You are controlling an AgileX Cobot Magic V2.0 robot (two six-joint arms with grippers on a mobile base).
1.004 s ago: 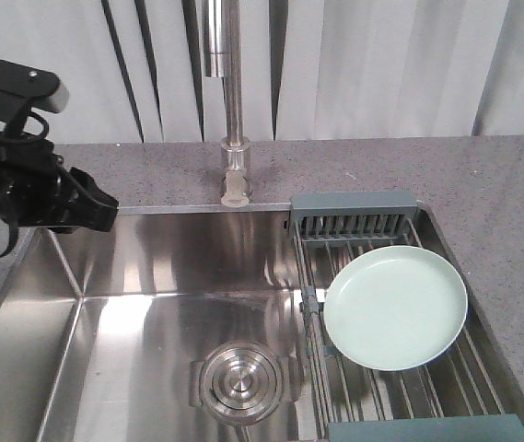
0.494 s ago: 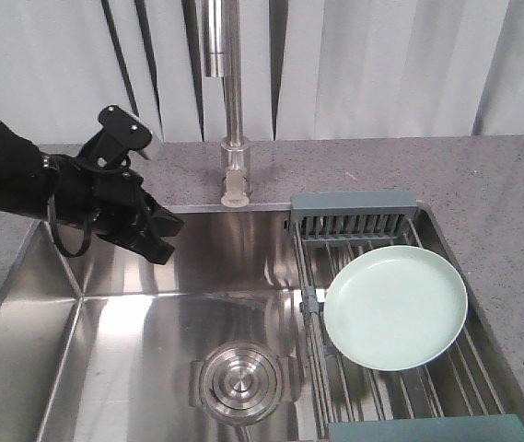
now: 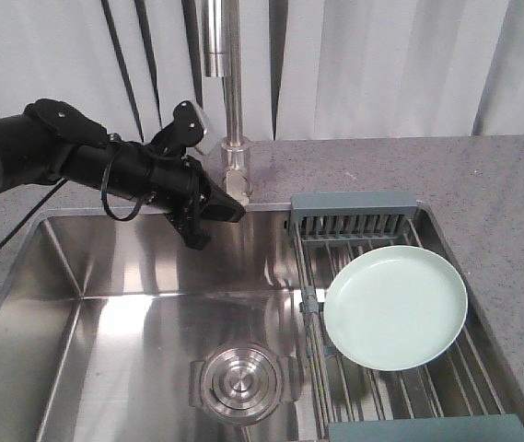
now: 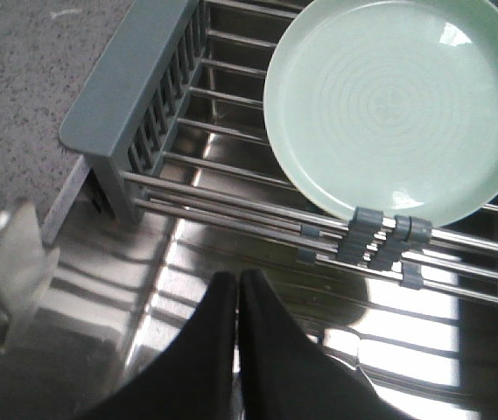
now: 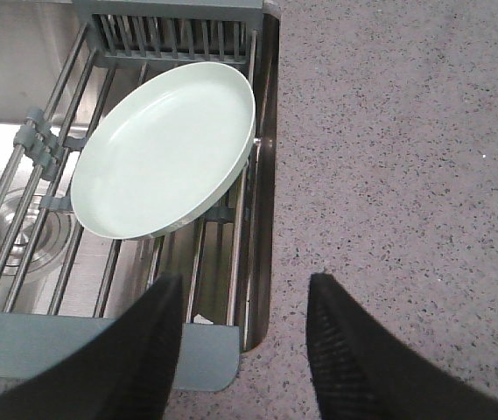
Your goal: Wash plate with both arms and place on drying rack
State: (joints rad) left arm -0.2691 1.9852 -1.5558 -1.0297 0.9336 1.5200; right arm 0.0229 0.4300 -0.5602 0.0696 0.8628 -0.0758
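The pale mint-green plate (image 3: 396, 307) (image 4: 397, 105) (image 5: 165, 157) lies face up on the steel rods of the drying rack (image 3: 354, 204) (image 4: 126, 79) (image 5: 30, 140), over the right side of the sink. My left gripper (image 3: 237, 213) (image 4: 238, 278) hovers above the sink's back edge near the faucet base. It is left of the rack, shut, with nothing in it. My right gripper (image 5: 247, 284) is open and empty. It hangs over the rack's near grey-blue end piece and the counter edge, short of the plate. It does not show in the front view.
A steel faucet (image 3: 234, 138) rises behind the sink (image 3: 123, 267). A round drain (image 3: 240, 379) sits in the basin floor. Speckled grey countertop (image 3: 492, 184) (image 5: 389, 131) surrounds the sink. White curtains hang behind.
My left arm has swung from the far left across the sink's back edge to near the faucet base. The plate and rack have not moved.
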